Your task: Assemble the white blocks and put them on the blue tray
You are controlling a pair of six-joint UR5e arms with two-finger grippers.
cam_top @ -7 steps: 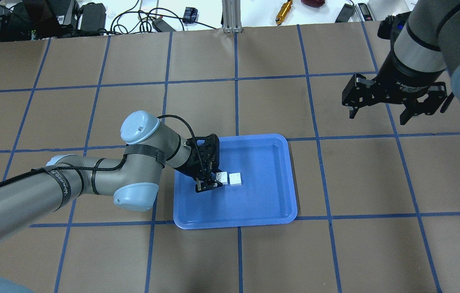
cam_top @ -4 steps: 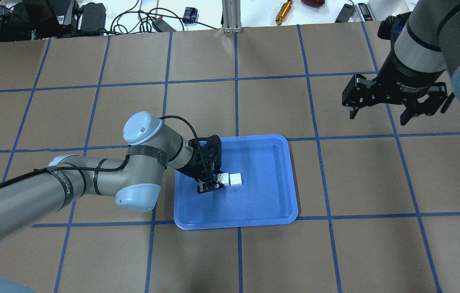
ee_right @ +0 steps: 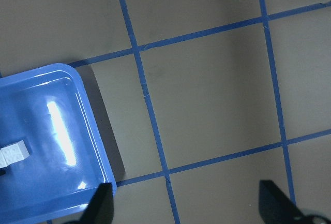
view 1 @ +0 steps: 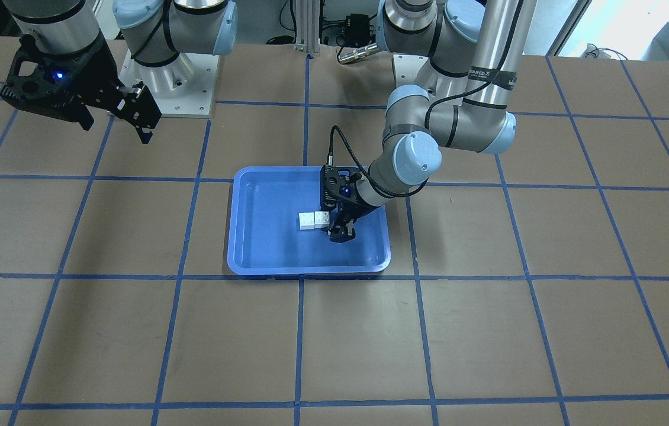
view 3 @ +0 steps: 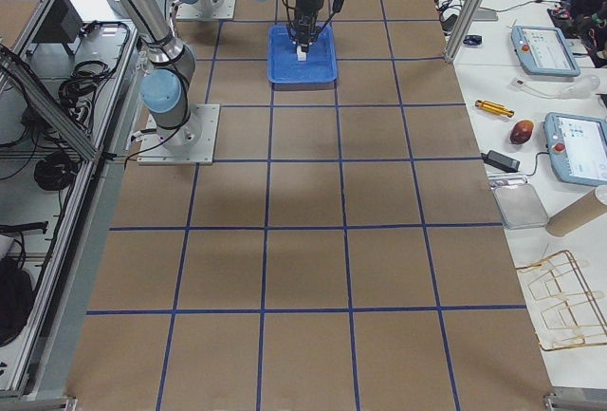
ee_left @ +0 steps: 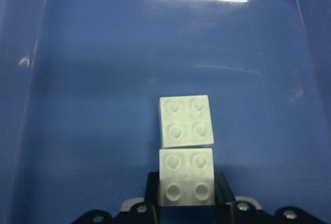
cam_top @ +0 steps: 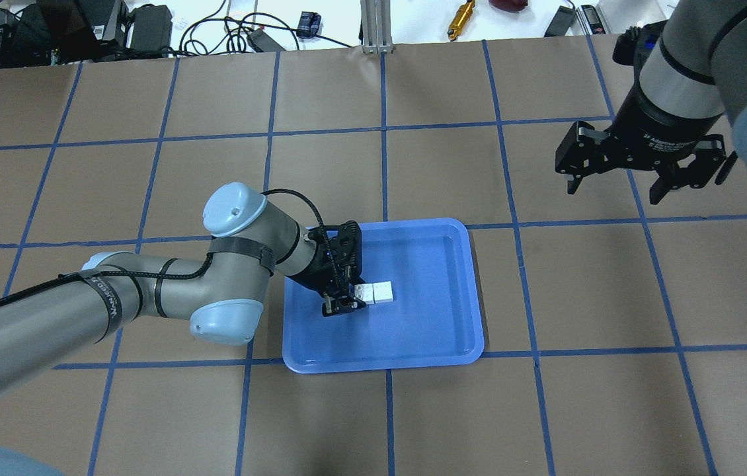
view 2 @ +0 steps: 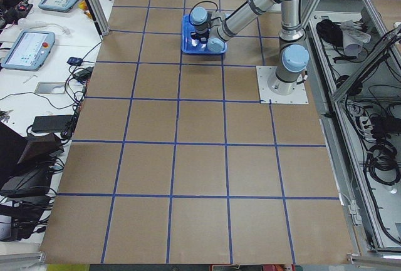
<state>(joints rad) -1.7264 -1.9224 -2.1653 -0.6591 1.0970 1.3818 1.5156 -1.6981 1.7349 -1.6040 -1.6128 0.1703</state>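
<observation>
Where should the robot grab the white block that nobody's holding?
From straight above, pinching two flat side walls. The free white block sits studs-up in the blue tray; one wall faces the held block, so use the other pair.

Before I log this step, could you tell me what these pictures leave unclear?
- Left wrist view: whether the nearer white block, in the left gripper, rests on the blue tray; its body hides its underside.
- Right wrist view: the white blocks, cut off by the left edge.
- Side views: white blocks too small to tell whether they touch.
</observation>
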